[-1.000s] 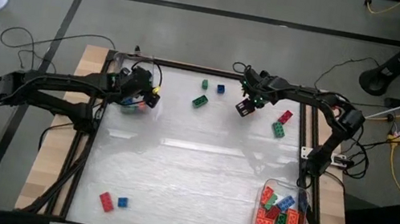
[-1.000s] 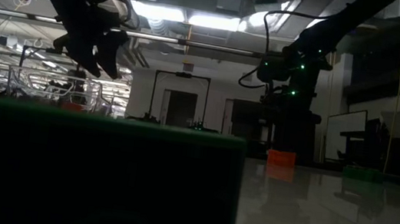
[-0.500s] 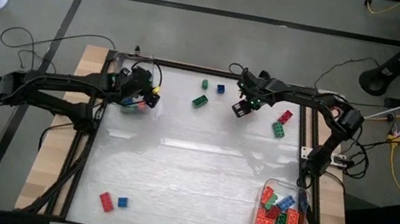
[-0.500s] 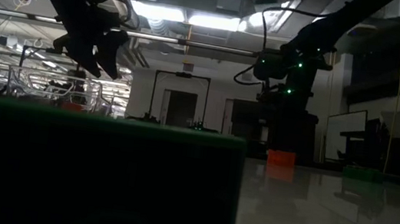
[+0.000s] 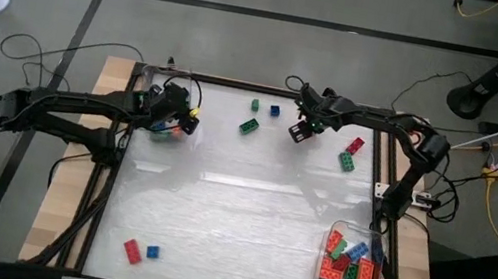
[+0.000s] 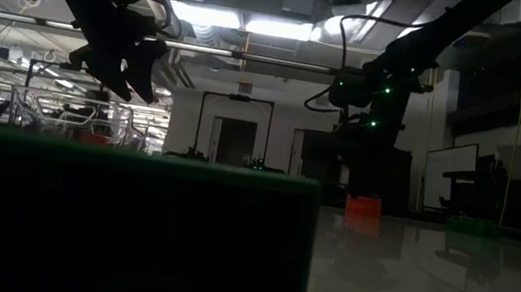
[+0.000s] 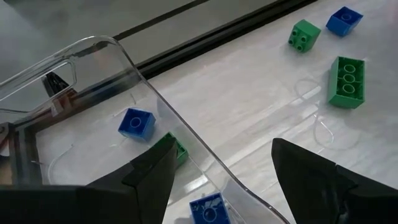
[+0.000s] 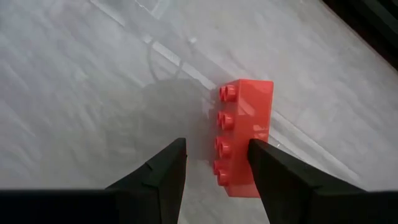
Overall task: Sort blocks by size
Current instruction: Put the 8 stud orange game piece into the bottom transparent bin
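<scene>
Red block (image 8: 244, 138) between right gripper (image 8: 214, 165) fingers — untouched

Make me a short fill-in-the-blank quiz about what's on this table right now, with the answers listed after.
1. The right gripper hovers over a long ____ brick lying on its side.
2. The left gripper is open above a clear ____ holding small blue and green bricks.
3. The clear bin near the right arm's base is filled with ____ bricks than those small ones.
4. On the table, a green long brick lies beside a small green brick and a small ____ one.

Missing words: red; container; longer; blue
</scene>
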Robot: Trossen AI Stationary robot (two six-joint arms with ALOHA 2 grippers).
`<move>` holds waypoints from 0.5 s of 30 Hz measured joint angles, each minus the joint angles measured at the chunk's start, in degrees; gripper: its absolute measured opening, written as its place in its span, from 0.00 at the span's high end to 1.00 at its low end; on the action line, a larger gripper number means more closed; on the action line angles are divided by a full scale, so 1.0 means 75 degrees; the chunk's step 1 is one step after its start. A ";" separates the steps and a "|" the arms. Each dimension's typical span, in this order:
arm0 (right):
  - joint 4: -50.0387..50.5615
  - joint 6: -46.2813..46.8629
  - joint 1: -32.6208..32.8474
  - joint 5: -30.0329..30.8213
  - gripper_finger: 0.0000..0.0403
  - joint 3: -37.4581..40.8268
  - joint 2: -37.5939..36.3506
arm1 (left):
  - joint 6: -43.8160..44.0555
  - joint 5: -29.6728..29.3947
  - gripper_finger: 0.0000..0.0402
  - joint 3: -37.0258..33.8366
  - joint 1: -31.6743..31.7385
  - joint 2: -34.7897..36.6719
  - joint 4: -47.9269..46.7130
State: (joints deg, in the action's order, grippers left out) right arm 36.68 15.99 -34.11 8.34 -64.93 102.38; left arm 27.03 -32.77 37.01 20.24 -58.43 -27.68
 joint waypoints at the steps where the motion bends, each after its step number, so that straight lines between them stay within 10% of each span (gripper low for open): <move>1: 0.0021 0.0000 0.0005 -0.0016 0.56 -0.0001 -0.0045 | 0.0000 0.0000 0.38 0.0000 0.0002 0.0000 0.0000; 15: 0.0434 0.0006 0.0041 0.0211 0.56 -0.0267 -0.0214 | 0.0000 0.0000 0.38 0.0000 0.0002 0.0000 0.0003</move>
State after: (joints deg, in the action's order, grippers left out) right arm 39.94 16.03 -33.80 9.93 -66.93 100.77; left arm 27.03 -32.77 37.01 20.25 -58.43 -27.66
